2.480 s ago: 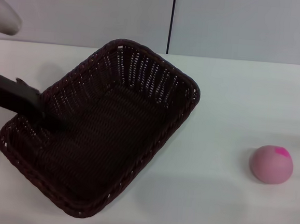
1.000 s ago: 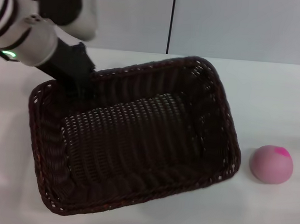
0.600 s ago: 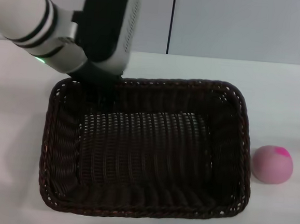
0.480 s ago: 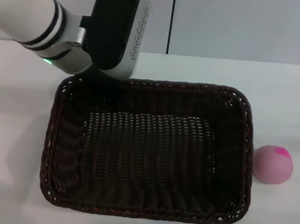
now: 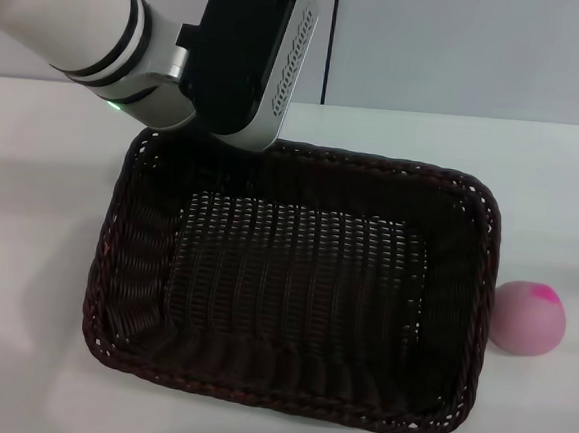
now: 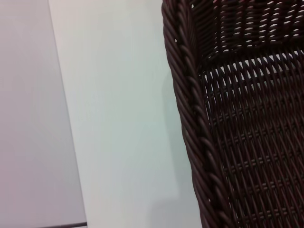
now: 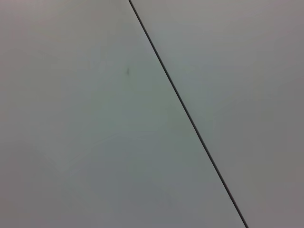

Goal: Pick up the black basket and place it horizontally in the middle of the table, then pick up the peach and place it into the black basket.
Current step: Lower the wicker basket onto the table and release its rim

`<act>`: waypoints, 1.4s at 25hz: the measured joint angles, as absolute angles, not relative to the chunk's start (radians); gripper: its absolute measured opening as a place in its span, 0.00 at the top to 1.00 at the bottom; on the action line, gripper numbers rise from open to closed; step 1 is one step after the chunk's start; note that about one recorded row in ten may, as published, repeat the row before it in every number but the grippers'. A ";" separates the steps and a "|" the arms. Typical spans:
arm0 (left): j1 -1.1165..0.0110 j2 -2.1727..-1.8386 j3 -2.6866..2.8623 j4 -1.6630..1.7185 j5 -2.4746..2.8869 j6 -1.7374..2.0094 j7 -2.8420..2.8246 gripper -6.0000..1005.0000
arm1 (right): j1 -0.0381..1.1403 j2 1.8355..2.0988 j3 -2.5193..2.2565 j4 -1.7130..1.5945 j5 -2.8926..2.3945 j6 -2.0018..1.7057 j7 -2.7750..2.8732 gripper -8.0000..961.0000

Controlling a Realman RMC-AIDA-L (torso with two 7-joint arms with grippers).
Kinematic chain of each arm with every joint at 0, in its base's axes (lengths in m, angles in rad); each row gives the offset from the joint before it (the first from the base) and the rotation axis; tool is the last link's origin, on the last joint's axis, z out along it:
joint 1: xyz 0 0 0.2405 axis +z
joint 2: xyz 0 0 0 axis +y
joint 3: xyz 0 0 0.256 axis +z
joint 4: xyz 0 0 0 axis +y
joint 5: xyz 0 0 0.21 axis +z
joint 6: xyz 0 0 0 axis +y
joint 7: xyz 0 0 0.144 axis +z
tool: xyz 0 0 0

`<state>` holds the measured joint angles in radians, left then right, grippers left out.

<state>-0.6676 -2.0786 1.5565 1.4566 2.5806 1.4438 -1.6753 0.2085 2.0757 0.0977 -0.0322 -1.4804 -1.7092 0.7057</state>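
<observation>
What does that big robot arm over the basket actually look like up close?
The left arm is a thick white tube ringed by two black bands, with a small green light near the wrist. It ends in a boxy black block with a silver-white side panel bearing rows of small slots.

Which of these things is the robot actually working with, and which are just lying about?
Part of the job:
dark woven wicker basket
pink ball-shaped peach
white table
left gripper, at the basket's far rim

Just there:
grey wall behind
right arm, out of sight
</observation>
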 joint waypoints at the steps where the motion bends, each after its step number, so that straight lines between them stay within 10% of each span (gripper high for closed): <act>1: -0.668 -2.079 1.554 1.454 2.582 1.441 -1.675 0.76 | 0.209 2.076 0.098 -0.032 -1.480 -1.708 0.706 0.31; 25: -0.610 -2.071 1.558 1.469 2.585 1.364 -1.788 0.68 | 0.218 2.074 0.097 -0.035 -1.480 -1.696 0.706 0.33; 35: -0.587 -2.069 1.517 1.494 2.518 1.307 -1.756 0.46 | 0.218 2.075 0.097 -0.039 -1.480 -1.701 0.706 0.34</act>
